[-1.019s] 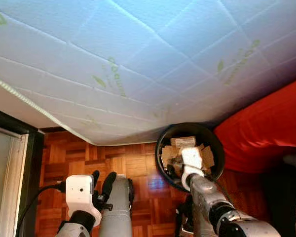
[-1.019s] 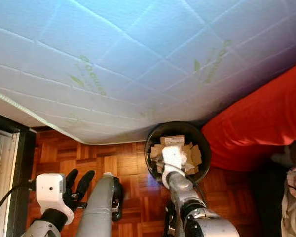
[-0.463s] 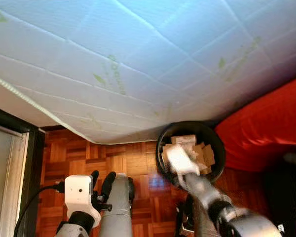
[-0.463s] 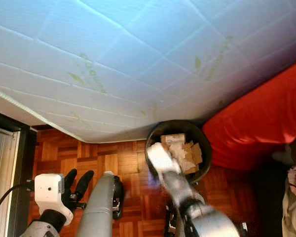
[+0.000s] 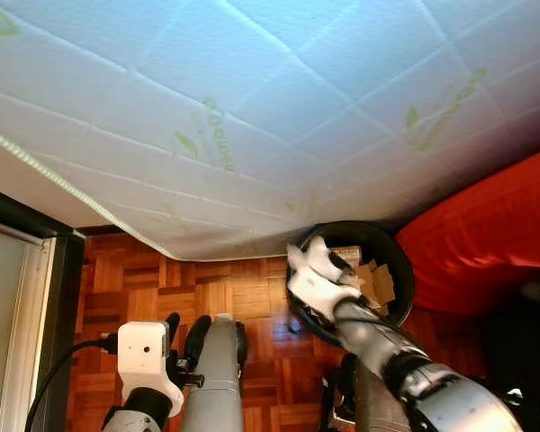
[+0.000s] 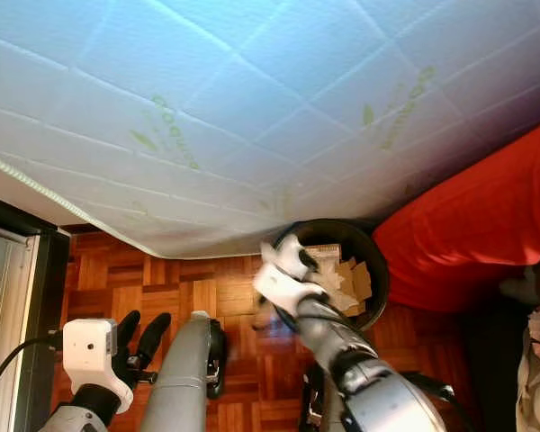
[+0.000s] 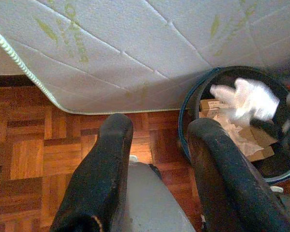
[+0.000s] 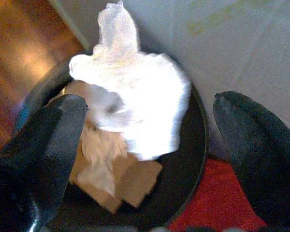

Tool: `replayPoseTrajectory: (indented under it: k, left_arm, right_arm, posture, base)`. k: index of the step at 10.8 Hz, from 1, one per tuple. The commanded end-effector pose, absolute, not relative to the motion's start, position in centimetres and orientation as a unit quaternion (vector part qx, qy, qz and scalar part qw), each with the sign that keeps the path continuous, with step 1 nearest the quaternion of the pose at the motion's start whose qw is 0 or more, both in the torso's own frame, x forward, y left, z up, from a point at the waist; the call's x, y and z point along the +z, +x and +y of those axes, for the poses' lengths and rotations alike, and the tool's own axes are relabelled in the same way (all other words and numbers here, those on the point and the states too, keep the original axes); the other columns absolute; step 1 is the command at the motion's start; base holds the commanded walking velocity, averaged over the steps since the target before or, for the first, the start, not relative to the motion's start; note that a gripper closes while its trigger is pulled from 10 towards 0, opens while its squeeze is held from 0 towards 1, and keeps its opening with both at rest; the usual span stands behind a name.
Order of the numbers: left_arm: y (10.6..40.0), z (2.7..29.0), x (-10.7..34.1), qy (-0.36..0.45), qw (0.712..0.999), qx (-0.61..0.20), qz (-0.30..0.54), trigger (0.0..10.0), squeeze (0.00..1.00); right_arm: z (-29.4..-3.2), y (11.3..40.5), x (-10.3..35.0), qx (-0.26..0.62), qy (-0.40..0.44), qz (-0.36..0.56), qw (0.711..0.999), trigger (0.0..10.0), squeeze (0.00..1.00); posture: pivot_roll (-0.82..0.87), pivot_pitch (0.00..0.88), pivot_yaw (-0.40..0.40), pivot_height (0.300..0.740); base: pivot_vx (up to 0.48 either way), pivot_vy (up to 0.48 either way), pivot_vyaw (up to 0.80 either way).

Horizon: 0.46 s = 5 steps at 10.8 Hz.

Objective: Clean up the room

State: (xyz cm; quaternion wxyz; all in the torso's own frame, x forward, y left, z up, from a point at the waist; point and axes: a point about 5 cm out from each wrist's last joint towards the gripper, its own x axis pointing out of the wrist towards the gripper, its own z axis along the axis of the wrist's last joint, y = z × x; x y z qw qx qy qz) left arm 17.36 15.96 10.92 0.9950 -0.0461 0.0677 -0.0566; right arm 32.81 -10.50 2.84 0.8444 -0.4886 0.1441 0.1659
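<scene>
A black round bin (image 5: 394,250) stands on the parquet at the mattress edge, with cardboard scraps (image 5: 374,283) inside. My right gripper (image 5: 328,262) hovers over the bin's near left rim. Its fingers are spread wide in the right wrist view, so the right gripper (image 8: 150,104) is open. A crumpled white tissue (image 8: 140,106) sits loose between the fingers, above the bin's inside. My left gripper (image 5: 186,326) hangs low over the floor, left of the bin. In its wrist view the left gripper (image 7: 160,124) is open and holds nothing.
A white quilted mattress (image 5: 252,108) with green print overhangs the far side. Red fabric (image 5: 486,243) lies right of the bin, against it. Parquet floor (image 5: 126,279) lies to the left, bounded by a dark frame (image 5: 58,297). Crumpled cloth (image 6: 535,360) sits at the right edge.
My right gripper has swung from over the bin's middle to its near left rim, and its wrist has turned. The left arm has stayed put.
</scene>
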Motion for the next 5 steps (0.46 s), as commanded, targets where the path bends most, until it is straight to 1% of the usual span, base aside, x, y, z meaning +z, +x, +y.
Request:
replayPoseTrajectory:
  k: [1, 2, 4, 5]
  left_arm:
    - [16.7, 16.0, 10.6, -0.049, 0.994, -0.053, 0.084, 10.0, 0.0]
    - [16.6, 16.0, 10.5, -0.049, 0.994, -0.053, 0.086, 10.0, 0.0]
    - [16.6, 16.1, 10.5, -0.048, 0.994, -0.053, 0.087, 10.0, 0.0]
    - [16.6, 16.0, 10.5, -0.048, 0.994, -0.053, 0.087, 10.0, 0.0]
  right_arm:
    - [-10.5, 31.1, 0.9, 0.193, -0.501, 0.177, 0.825, 10.0, 0.0]
    - [-10.5, 31.2, 0.9, 0.2, -0.557, 0.155, 0.791, 10.0, 0.0]
    - [-10.6, 32.1, 1.9, 0.171, -0.555, 0.14, 0.802, 10.0, 0.0]
    - [-10.5, 32.2, 2.2, 0.166, -0.536, 0.14, 0.816, 10.0, 0.0]
  posture:
    - [0.38, 0.498, 0.029, 0.656]
    - [0.38, 0.502, 0.032, 0.656]
    - [0.39, 0.503, 0.033, 0.656]
    - [0.39, 0.503, 0.033, 0.656]
  base:
    - [0.0, 0.0, 0.0]
    - [0.0, 0.0, 0.0]
    - [0.0, 0.0, 0.0]
    - [0.0, 0.0, 0.0]
